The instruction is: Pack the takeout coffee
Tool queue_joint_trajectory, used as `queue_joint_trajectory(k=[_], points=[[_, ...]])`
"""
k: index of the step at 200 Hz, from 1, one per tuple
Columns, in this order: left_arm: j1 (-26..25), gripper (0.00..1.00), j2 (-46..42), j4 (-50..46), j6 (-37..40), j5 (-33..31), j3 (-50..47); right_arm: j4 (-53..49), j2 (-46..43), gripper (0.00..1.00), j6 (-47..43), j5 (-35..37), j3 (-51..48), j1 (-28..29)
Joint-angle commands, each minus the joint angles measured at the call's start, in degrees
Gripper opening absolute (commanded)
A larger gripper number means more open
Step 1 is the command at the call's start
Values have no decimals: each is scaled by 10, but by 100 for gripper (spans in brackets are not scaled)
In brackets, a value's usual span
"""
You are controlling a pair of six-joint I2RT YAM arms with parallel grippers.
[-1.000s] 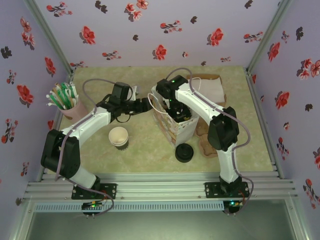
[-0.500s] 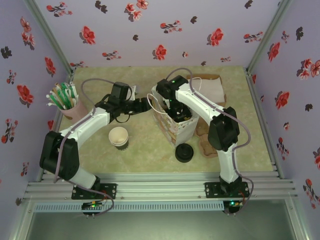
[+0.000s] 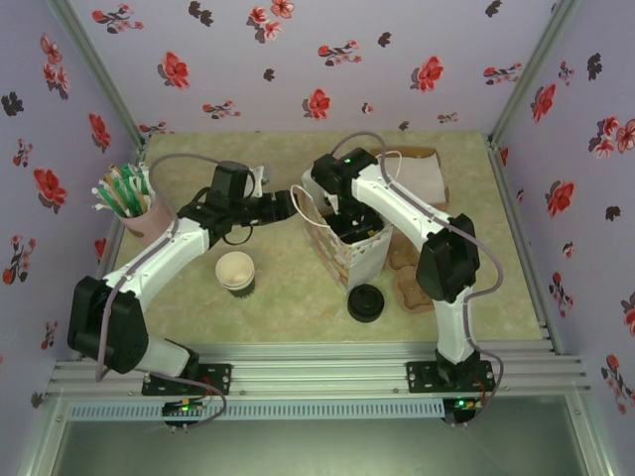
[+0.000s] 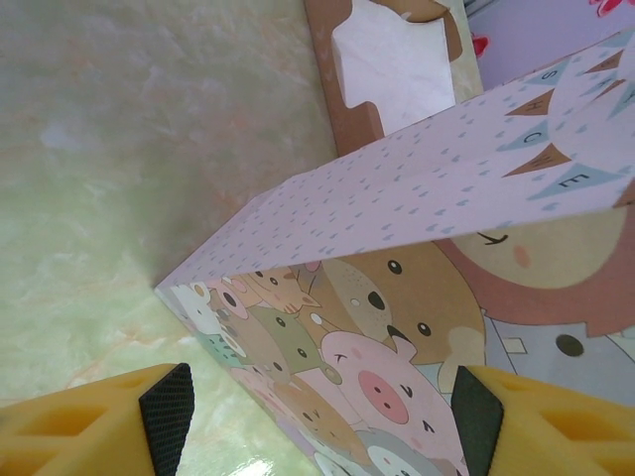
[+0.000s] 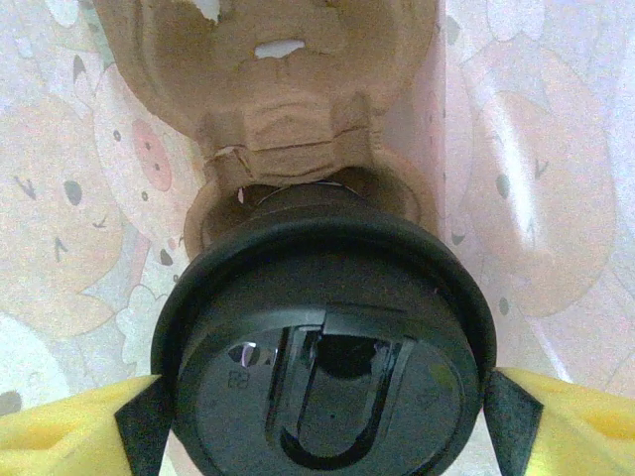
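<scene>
Raised slightly, left pincer (image 4: 321, 407) gapes beside the bag (image 4: 417, 198); right pincer (image 5: 327, 421) flanks the takeout coffee (image 5: 317, 263), grip unclear, and should part fully before rising.

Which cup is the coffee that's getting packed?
Find the cartoon-animal paper bag in the middle of the table. Inside it, seated in a brown cardboard carrier, is the takeout coffee. It wears a round black lid; the cup left of the bag is open-topped.

takeout coffee (image 5: 322, 337) lid black; paper bag (image 4: 397, 208) pink, blue-speckled, cartoon animals; table (image 4: 119, 149) pale green marble; walls (image 3: 298, 59) lilac, red flowers.
</scene>
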Motion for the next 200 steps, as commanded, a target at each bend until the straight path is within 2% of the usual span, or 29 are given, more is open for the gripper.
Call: queue_joint_trajectory(k=[1, 71, 200], points=[[-2, 72, -17, -12, 16, -9, -12, -7, -25, 86, 3, 14, 11, -3], [-3, 73, -30, -21, 19, -11, -13, -18, -41, 95, 11, 26, 27, -3], [-3, 73, -49, -32, 19, -12, -5, -12, -99, 99, 23, 26, 53, -3]])
